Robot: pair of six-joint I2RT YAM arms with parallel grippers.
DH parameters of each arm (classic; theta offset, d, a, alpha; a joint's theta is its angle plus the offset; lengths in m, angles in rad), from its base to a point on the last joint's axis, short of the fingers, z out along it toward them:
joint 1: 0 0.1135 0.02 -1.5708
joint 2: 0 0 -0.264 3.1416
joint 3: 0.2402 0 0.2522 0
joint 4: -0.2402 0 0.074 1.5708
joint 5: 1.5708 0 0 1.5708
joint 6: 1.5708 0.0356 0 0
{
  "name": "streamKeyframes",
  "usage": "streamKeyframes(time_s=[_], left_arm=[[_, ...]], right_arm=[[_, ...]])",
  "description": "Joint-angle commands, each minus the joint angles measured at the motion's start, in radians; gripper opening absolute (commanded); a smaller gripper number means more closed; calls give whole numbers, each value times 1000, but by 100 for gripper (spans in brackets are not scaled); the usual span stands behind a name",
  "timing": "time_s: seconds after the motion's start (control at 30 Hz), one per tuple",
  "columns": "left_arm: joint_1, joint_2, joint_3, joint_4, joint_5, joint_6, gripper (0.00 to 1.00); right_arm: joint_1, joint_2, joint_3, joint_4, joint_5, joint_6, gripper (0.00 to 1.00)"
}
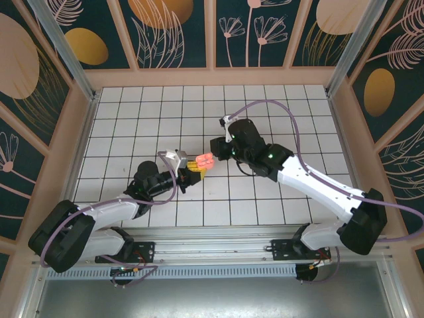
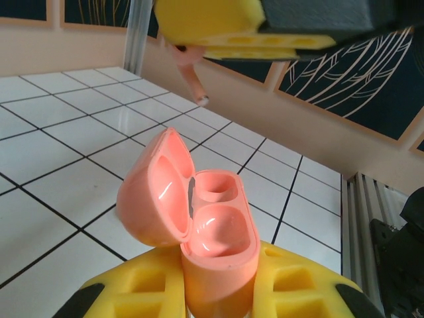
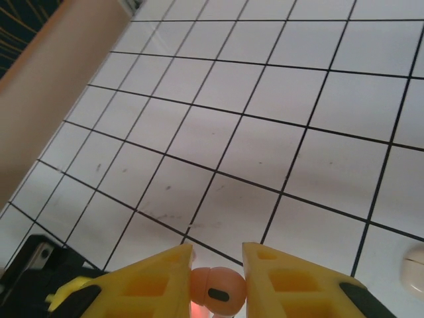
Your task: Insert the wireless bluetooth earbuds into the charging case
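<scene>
The left gripper (image 1: pixel 193 173) has its yellow fingers (image 2: pixel 132 291) squeezed on the bottom part of a coral-pink rounded plastic charging case (image 2: pixel 215 265). The fingers are only as far apart as the case is wide. The case stands up in the fingers, above the middle of the white table with black grid lines (image 1: pixel 132 119). Its mouth faces up. Its lid (image 2: pixel 149 199) is swung back to the left, and the hinge runs along the long side. In the left wrist view, two shiny pink cups sit in the mouth, one behind the other, so the long way of the case runs from near to far.

The right gripper (image 3: pixel 217 275) pinches a tiny pale pink-peach plastic earbud (image 3: pixel 217 291) between its yellow fingers (image 3: pixel 159 271). The gap between them is small, just as wide as the round head of the earbud.

In the left wrist view, the earbud (image 2: pixel 192 76) hangs under the right gripper's yellow finger. Its thin stem is its long part. The stem points down and leans a little to the right, with a whitish tip at the low end. It is above the case and a little behind it, not touching it.

In the right wrist view, a small pale round thing (image 3: pixel 414 268) lies on the table at the right edge. I cannot tell what it is.
</scene>
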Motion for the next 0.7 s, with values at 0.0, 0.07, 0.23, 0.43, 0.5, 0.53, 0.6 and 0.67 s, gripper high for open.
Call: streamKeyframes(time_s=[0.0, 0.07, 0.23, 0.43, 0.5, 0.53, 0.6, 0.67], left_arm=[[6, 11, 40, 71, 19, -9, 13], [6, 16, 48, 76, 21, -14, 12], [6, 21, 61, 87, 23, -22, 12], [6, 18, 66, 93, 23, -35, 12], [6, 13, 65, 94, 19, -37, 12], [6, 12, 65, 93, 17, -38, 12], [7, 7, 66, 92, 16, -38, 12], [7, 2, 70, 89, 14, -39, 12]], right_arm=[[18, -65, -51, 113, 31, -16, 24], [26, -86, -71, 126, 24, -14, 24], [44, -95, -85, 133, 24, -22, 24], [52, -74, -79, 130, 28, -34, 24], [53, -71, -77, 126, 25, -37, 24], [53, -69, -76, 121, 28, -39, 24], [55, -68, -76, 113, 28, -43, 24], [57, -69, -76, 107, 29, -47, 24]])
